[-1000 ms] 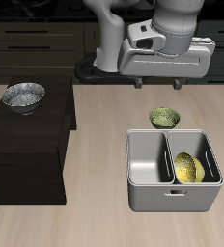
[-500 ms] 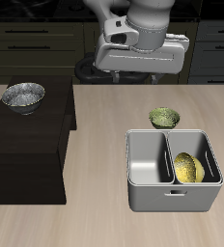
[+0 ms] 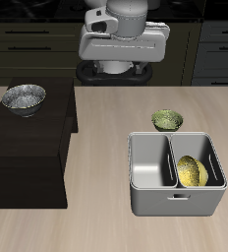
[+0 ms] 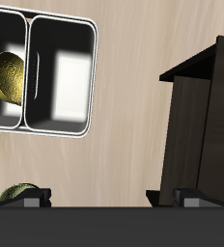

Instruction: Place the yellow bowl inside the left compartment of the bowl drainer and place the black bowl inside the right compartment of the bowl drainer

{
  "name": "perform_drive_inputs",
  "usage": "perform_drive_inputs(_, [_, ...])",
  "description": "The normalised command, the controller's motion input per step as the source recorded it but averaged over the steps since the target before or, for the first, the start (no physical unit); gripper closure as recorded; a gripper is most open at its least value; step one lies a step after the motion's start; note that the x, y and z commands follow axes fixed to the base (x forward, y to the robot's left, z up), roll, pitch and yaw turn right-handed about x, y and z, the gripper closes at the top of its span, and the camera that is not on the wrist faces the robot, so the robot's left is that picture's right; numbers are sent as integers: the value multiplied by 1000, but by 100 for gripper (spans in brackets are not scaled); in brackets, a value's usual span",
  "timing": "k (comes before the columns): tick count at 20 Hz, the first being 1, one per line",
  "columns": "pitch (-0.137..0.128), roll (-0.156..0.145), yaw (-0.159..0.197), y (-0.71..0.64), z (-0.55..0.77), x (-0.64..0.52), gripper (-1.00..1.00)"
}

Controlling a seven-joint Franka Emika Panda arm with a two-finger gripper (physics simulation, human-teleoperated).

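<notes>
Yellow bowl (image 3: pixel 192 171) was already down in one well of the bowl drainer (image 3: pixel 175 203), leaning on edge against the wall; other well was empty. Black bowl (image 3: pixel 24 97) sat on top of the dark cabinet (image 3: pixel 28 148), well apart from the drainer, untouched. Hand (image 3: pixel 123 43) was high at the back of the counter (image 3: pixel 106 226), carrying nothing. Both fingers showed in the wrist view, spread wide open.

Risks I saw:
- Black bowl is wide and shallow, so a rim pinch looked likely to slip or tip it off the cabinet edge.
- Cabinet top is raised; coming down too far would ram the hand into it.
- An olive-green bowl (image 3: pixel 167 120) sat just behind the drainer; a low carry could clip it.
- A sloppy drop might catch the centre wall (image 3: pixel 172 162) or land in the well with the yellow bowl.
</notes>
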Motion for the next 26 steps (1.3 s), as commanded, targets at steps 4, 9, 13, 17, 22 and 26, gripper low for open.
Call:
perform_drive_inputs(4, [-22,-5,-6,-317,162,-141,-100])
perform_drive_inputs(9, [-19,5,0,-440,219,-123,-100])
perform_drive_inputs(13, [-21,-8,33,-389,138,-65,-100])
perform_drive_inputs(17, [21,61,46,-254,102,52,-100])
perform_drive_inputs(22, [-2,-33,-13,-314,45,55,-100])
perform_drive_inputs(26, [-20,-9,32,-192,52,-26,-100])
